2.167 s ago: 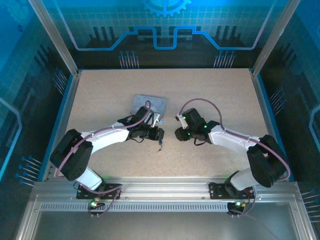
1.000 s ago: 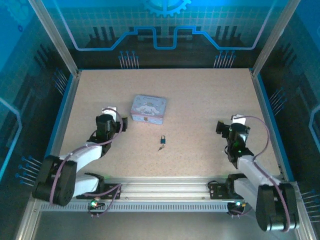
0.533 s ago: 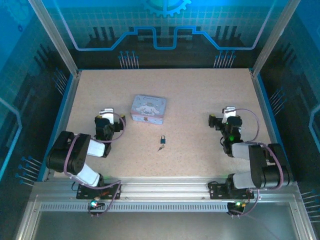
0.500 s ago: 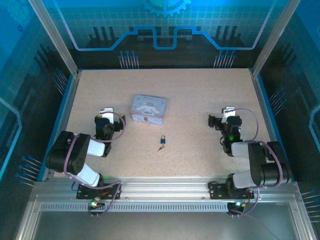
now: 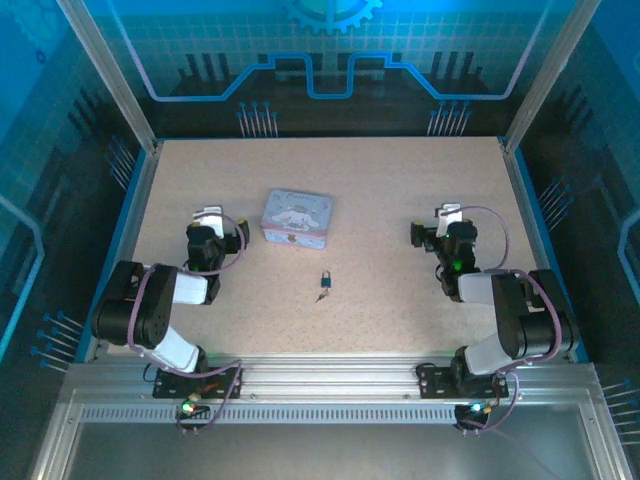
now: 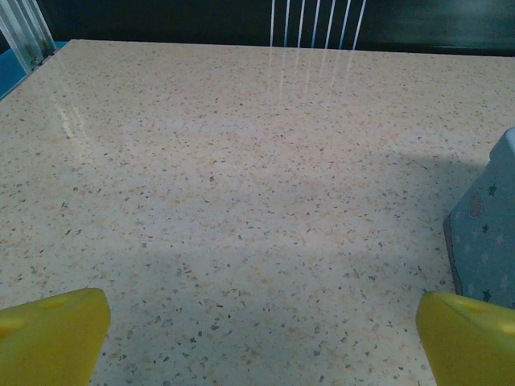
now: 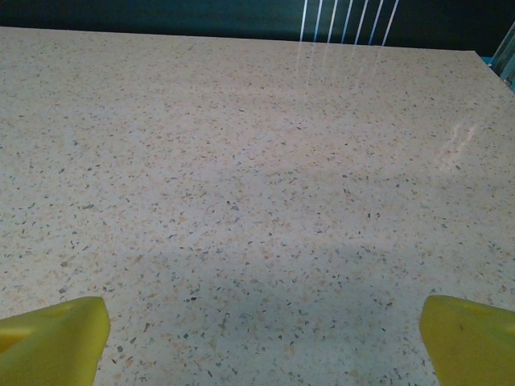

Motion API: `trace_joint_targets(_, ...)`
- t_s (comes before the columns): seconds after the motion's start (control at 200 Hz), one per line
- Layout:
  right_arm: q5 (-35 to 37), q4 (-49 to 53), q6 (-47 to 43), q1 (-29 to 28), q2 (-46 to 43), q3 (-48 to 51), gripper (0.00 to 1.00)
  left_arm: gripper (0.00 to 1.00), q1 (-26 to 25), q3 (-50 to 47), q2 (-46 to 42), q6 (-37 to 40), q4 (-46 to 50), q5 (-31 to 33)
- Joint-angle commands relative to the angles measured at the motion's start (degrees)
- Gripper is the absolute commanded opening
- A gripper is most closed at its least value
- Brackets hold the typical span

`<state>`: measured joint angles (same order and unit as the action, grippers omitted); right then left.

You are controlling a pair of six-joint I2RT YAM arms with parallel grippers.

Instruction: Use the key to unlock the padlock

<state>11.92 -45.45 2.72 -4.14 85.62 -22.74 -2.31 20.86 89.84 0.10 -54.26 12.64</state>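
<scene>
Padlock (image 5: pixel 326 279) and key (image 5: pixel 321 296) show from the top camera, close together on the table (image 5: pixel 400 180), the key on the near side. Both lie between the left gripper (image 5: pixel 208 224) and the right gripper (image 5: pixel 441 224), well apart from each. Both grippers are wide open and hold nothing. The left wrist camera shows a corner of the tin (image 6: pixel 487 233) by one yellow finger (image 6: pixel 467 338). The right wrist camera shows bare table between its fingers (image 7: pixel 56 330).
</scene>
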Motion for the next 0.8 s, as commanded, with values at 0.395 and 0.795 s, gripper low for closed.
trace_joint_targets(0.395, 1.08, -0.16, -0.66, -0.53, 0.33, -0.64, 1.00, 0.99, 0.28, 0.42, -0.62, -0.29, -0.08, -1.22)
trace_joint_targets(0.795, -0.57, 0.72, -1.40, -0.56, 0.60, -1.25, 1.00, 0.99, 0.28, 0.42, -0.61, -0.30, -0.06, -1.26)
